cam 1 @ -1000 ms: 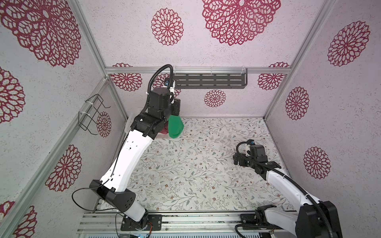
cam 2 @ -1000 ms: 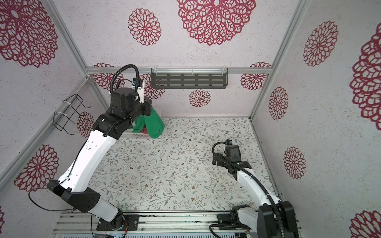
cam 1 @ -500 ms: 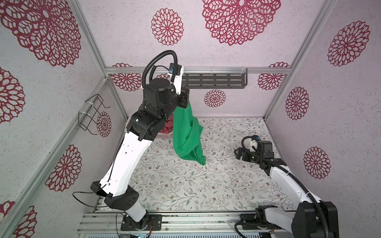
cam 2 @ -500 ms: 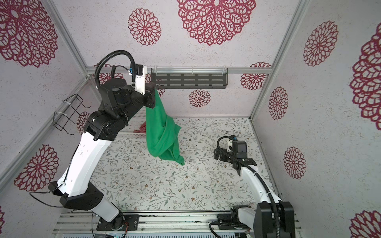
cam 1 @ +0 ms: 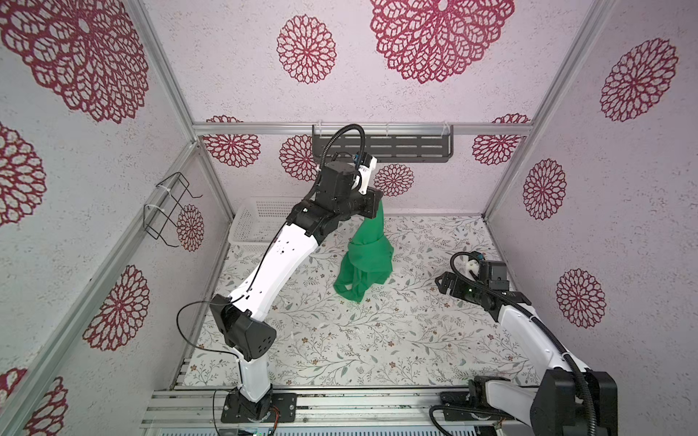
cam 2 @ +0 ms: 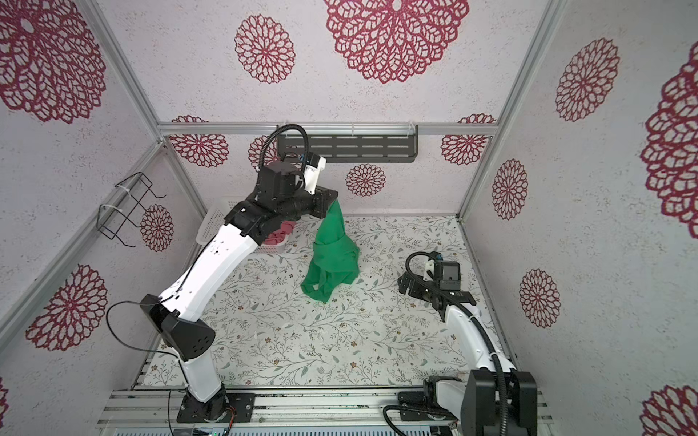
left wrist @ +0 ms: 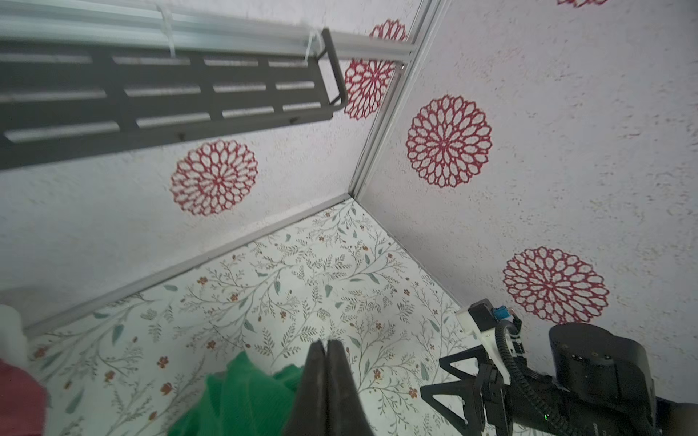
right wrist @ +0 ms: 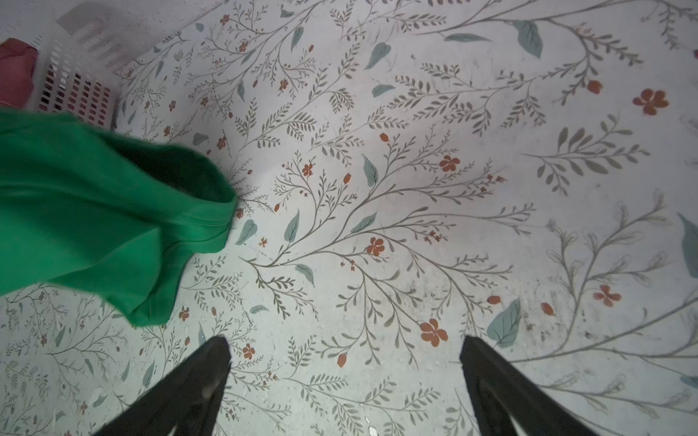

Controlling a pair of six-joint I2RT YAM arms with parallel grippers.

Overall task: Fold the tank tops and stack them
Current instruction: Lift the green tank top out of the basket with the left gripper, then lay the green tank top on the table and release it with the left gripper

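Within a second the green tank top (cam 1: 364,260) had gone from a small bunch at the white basket (cam 1: 260,215) to a long, twisted drape hanging out over the middle of the surface (cam 1: 377,339). The left jaws were pressed fully together on its upper end, raised near the back wall. Its lower loops hung close to the surface, though whether they touched could not be told. The rose-red tank top (cam 2: 277,236) lay in the basket, partly hidden behind the left arm. The right jaws stood wide apart and empty, low over the surface just beside the hanging cloth and turned toward it. By the look of it the first garment was out and ready to be laid flat. With nothing yet folded, the task was barely begun.
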